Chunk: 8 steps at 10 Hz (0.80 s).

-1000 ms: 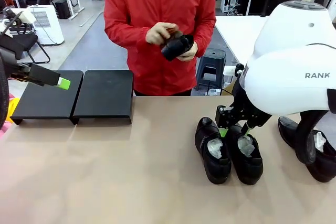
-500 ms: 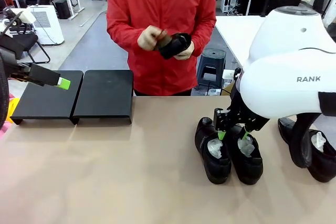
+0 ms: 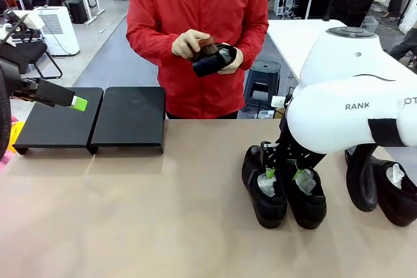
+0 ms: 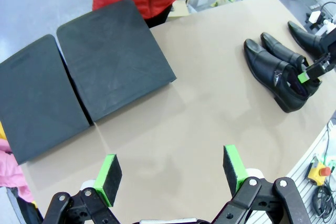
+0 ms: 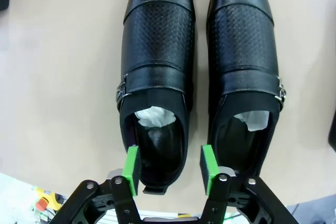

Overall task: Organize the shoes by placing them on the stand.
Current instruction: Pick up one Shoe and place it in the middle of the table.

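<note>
The right gripper (image 5: 169, 167) has dropped lower, jaws apart over the heels of two dress shoes (image 5: 157, 51) well right of the stand (image 3: 130, 115), so a grasp looks imminent; the left gripper (image 4: 173, 174) hangs wide open near the stand

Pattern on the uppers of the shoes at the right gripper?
Black, woven texture across the shoes; right wrist view.
</note>
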### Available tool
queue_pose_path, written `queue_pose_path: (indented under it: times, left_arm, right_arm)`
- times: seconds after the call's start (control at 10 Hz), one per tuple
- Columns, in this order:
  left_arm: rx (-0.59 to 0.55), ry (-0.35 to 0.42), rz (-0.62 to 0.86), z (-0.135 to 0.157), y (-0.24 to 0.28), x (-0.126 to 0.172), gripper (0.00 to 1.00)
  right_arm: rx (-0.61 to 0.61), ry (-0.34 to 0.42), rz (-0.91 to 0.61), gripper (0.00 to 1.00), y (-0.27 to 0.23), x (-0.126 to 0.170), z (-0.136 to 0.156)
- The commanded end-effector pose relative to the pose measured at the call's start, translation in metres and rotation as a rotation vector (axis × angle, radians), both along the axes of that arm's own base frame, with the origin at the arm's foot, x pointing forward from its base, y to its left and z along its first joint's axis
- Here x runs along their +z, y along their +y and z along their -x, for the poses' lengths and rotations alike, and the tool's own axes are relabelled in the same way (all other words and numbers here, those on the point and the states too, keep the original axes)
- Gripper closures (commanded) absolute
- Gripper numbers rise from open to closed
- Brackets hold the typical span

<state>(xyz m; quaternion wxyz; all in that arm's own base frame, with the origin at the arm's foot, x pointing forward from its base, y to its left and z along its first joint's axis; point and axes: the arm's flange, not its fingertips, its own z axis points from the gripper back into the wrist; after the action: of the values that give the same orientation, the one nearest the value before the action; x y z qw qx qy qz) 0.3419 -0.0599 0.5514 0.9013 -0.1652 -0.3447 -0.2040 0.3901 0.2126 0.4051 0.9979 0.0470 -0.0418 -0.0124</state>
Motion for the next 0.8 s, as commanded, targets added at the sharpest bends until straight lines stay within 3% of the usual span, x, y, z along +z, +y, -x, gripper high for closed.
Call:
queue_pose_path:
  times: [0.0,0.1,0.7]
  left_arm:
    - [-0.013,-0.001,-0.006,0.000,0.003,0.000,0.00]
    - [-0.013,-0.001,-0.006,0.000,0.003,0.000,0.00]
    - [-0.013,-0.001,-0.006,0.000,0.003,0.000,0.00]
  right_arm:
    - [-0.007,-0.034,0.017,0.67,0.001,0.002,-0.006]
    - [-0.010,-0.032,0.013,0.74,0.001,-0.001,-0.007]
    - [-0.032,0.023,0.048,0.74,-0.002,-0.020,-0.014]
